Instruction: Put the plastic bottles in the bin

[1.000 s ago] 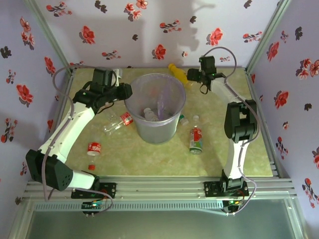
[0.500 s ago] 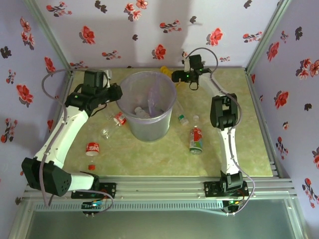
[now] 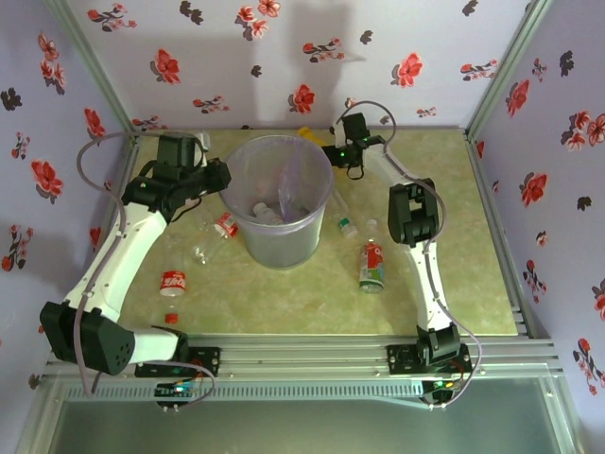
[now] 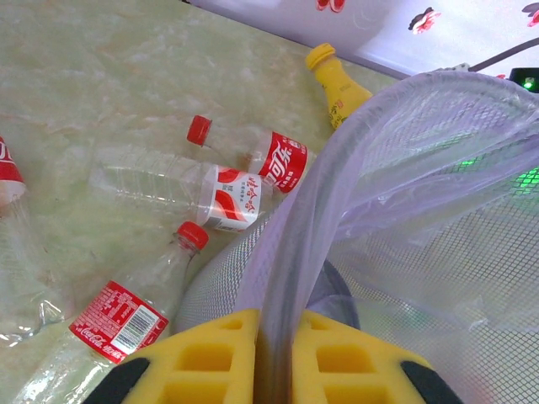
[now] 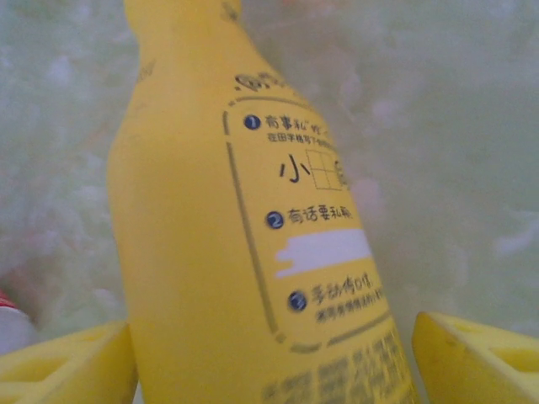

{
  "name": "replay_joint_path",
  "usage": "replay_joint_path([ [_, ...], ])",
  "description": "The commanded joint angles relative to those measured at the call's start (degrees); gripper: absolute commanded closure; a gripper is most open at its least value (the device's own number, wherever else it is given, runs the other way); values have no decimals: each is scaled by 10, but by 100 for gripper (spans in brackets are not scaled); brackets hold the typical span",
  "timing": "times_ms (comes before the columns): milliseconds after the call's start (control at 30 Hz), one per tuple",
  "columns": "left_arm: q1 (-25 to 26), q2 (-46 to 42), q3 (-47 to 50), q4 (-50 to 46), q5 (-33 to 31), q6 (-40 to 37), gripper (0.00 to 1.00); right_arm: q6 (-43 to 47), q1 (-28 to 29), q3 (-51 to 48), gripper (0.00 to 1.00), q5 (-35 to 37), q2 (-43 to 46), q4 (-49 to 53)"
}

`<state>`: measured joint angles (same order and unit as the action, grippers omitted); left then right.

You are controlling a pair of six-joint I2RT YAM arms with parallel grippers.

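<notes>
Left wrist view: clear red-labelled plastic bottles (image 4: 232,189) are seen lying beside the translucent lilac round bin (image 4: 404,210), whose rim is pinched by the closed left gripper (image 4: 274,358). The all-yellow plastic bottle (image 5: 244,219) is framed between the right gripper's (image 5: 278,362) spread fingers; contact cannot be told.

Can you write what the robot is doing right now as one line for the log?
left end effector: shut on bin rim | right end effector: open around yellow bottle | loose bottles on table

You've got the lilac bin (image 3: 281,203) upright mid-surface, clear bottles (image 3: 271,214) inside, four red-labelled ones (image 4: 221,189) lying left, yellow bottle (image 5: 244,252) behind.
</notes>
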<state>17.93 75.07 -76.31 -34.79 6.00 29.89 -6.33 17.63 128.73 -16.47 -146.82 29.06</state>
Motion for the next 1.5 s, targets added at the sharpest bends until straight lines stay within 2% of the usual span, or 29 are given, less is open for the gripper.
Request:
replay_joint_path([
  [0, -4, -10, 12, 11, -8, 2, 87, 20, 2, 43, 16, 33, -23, 54],
  [300, -4, -11, 14, 12, -7, 4, 87, 5, 2, 21, 29, 53, -6, 42],
  [367, -3, -12, 14, 12, -7, 4, 87, 0, 0, 15, 34, 65, 5, 38],
  [500, -4, -7, 14, 13, -2, 7, 87, -9, -7, 2, 38, 70, 41, 40],
  [733, 1, 13, 9, 20, 13, 11, 87, -18, -21, -93, 45, 80, 170, 28],
  [1033, 14, 26, -15, 6, 5, -9, 87, -61, -23, -251, 49, 71, 395, 0],
  [1233, 20, 26, -23, 11, 6, -11, 93, -59, 20, -271, 51, 56, 513, 28],
  [1467, 21, 42, -59, -37, 16, -34, 95, -68, 125, -274, 53, 37, 574, 73],
])
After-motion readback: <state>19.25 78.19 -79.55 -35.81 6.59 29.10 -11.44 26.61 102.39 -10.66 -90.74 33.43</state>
